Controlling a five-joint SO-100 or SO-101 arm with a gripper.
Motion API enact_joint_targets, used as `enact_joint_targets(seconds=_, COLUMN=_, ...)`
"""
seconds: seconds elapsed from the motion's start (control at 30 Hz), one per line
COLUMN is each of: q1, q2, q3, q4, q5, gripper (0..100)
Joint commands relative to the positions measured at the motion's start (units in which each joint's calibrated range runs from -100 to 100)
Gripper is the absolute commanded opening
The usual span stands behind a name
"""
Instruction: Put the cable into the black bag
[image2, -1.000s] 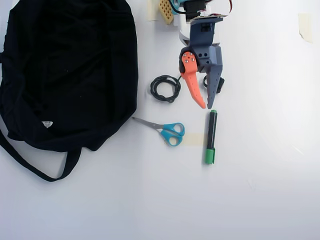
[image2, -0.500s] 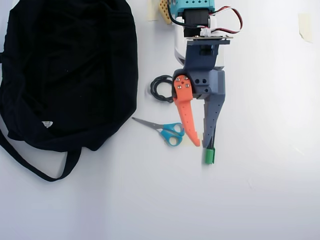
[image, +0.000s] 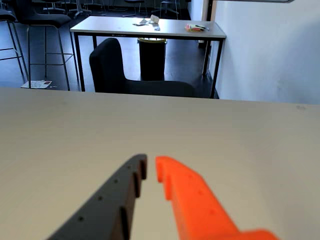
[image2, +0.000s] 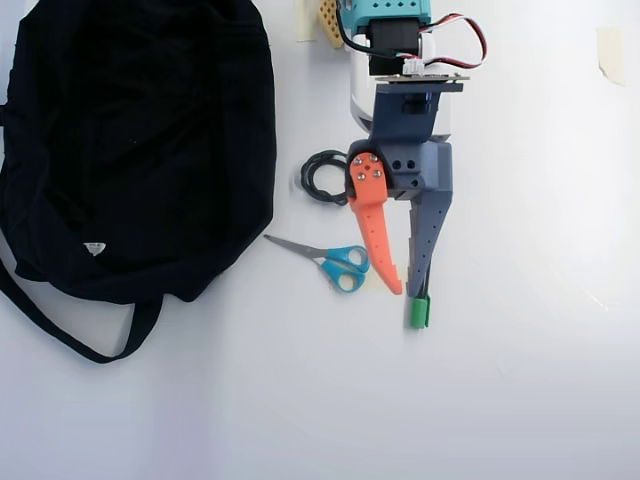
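The large soft black fabric bag (image2: 135, 150) lay slumped at the left of the white surface (image2: 520, 400) in the overhead view, its long strap trailing toward the bottom edge. The arm's gripper (image2: 407, 293), one orange finger and one dark grey finger, reached out flat with the fingers closed and nothing between them; the wrist view showed only bare surface past their tips. The thin black cable (image2: 322, 176), wound in a small loose coil, sat between bag and gripper, just beside the orange finger's base and partly hidden by it. Blue-handled scissors (image2: 335, 263) and a green-capped marker (image2: 419, 310) lay near the fingertips. The reaching step looked unfinished: the fingers pointed past the coil, so the next move would likely call for pulling back, swinging toward the cable and descending over it.
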Motion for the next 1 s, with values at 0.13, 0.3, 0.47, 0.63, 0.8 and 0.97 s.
enact_joint_targets(seconds=0.13, q1=-1.68, q2=-0.62, q3=-2.5, q4=0.26, q5=-0.52, gripper=2)
enact_joint_targets(seconds=0.3, q1=-3.18, q2=-1.54, q3=-2.06, q4=0.26, q5=-0.52, gripper=2)
enact_joint_targets(seconds=0.47, q1=-3.18, q2=-1.62, q3=-1.97, q4=2.75, q5=-0.52, gripper=2)
enact_joint_targets(seconds=0.63, q1=-3.1, q2=-3.28, q3=-2.5, q4=17.65, q5=-0.52, gripper=3)
enact_joint_targets(seconds=0.8, q1=-3.18, q2=-7.51, q3=-1.52, q4=33.5, q5=-0.52, gripper=3)
enact_joint_targets(seconds=0.97, q1=-2.65, q2=-8.42, q3=-1.52, q4=47.11, q5=0.0, gripper=3)
